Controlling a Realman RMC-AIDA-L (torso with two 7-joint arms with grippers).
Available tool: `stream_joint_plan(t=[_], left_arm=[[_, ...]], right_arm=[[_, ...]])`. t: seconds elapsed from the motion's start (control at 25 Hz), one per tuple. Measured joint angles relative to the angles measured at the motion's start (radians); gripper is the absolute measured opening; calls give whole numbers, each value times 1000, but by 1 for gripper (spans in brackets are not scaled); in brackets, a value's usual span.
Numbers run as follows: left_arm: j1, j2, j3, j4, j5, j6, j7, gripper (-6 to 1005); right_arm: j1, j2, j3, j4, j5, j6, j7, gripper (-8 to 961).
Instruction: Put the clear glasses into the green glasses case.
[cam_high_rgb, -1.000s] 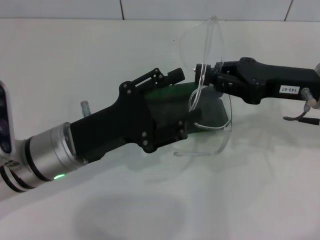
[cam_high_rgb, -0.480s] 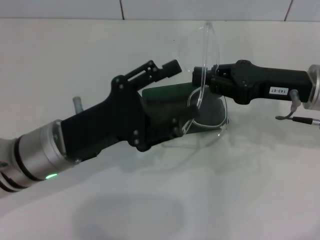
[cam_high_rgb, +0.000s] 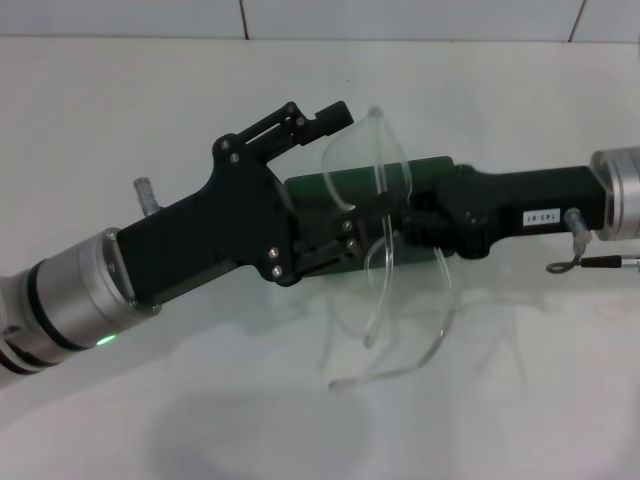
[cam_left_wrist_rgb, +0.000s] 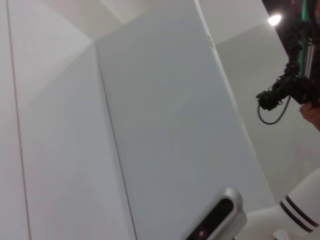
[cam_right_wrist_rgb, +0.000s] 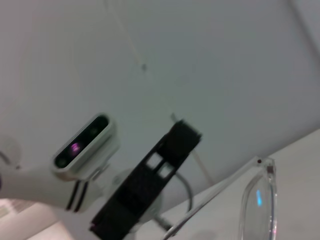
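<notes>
Here, over the white table (cam_high_rgb: 520, 400), the right pincer (cam_high_rgb: 398, 222) grips the clear glasses (cam_high_rgb: 385, 260); left pincer (cam_high_rgb: 335, 215) unclear.

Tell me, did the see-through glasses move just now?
Yes. The clear glasses, held by the right gripper, came down and toward the robot's left, over the green glasses case.

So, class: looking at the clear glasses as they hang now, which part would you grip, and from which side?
Grip the clear glasses at the middle of the front, near the bridge, coming from the robot's right, as the right hand appears to do. The lens curves up and the thin arms trail down, so the centre is probably the stiffest, best-balanced spot. The left hand is open, high above the green glasses case.
</notes>
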Motion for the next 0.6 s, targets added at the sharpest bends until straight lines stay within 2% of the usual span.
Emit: stream_joint_plan(t=[0.2, 0.6], left_arm=[[-14, 0, 20, 0, 7, 1, 14, 714], [-20, -8, 42, -7, 9, -5, 38, 707]], right_arm=[[40, -1, 0, 0, -61, -52, 51, 115], [72, -3, -6, 5, -69, -65, 73, 115]])
